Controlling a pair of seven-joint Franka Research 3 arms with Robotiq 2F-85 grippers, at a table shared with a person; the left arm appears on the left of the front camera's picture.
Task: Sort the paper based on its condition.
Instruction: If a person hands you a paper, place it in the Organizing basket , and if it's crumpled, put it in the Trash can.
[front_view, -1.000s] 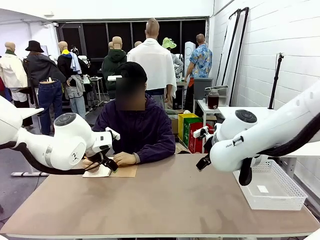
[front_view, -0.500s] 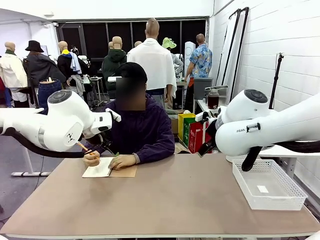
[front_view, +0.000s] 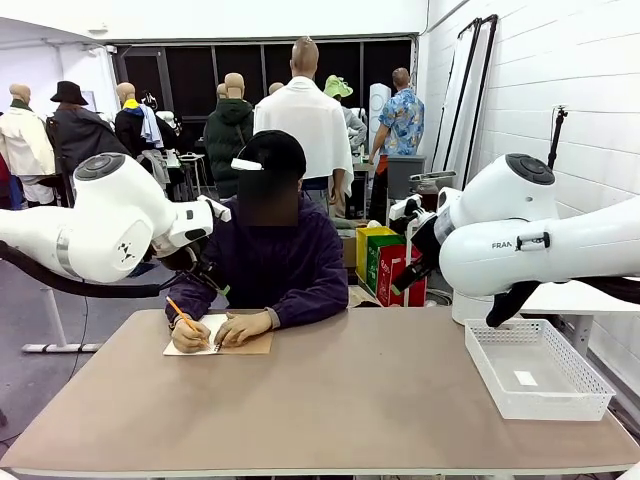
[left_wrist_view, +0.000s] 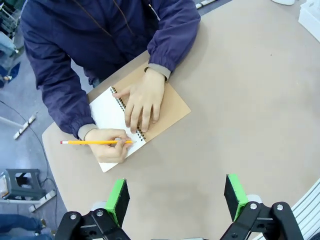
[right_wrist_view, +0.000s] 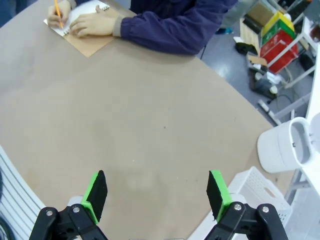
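Place of paper (left_wrist_view: 106, 112): white page open in the notebook (left_wrist_view: 170, 107), bound at the spiral; at the far edge of the counter (left_wrist_view: 240, 100), before the person, on the robot's left half.
Long axis of paper: parallel to the spiral, running from the person's edge toward mid-counter, slightly askew; brown cover folded out flat beside it.
On the paper: person's right hand (left_wrist_view: 107, 149) holding a pencil (left_wrist_view: 95, 142), tip near the spiral; person's left hand (left_wrist_view: 143, 100) flat across the binding.
State of left fingers (left_wrist_view: 118, 200): spread wide, nothing between them; high above the counter, looking down on the notebook.
State of right fingers (right_wrist_view: 96, 195): spread wide, nothing held; above bare counter, well apart from the paper.
Basket (front_view: 590, 400): at the counter's right end; small white slip (front_view: 525, 378) flat on its floor, too small to tell more.
Change over the last second: left arm lifted from beside the notebook to the person's chest height; right arm raised and drawn back; notebook, basket and slip unmoved.
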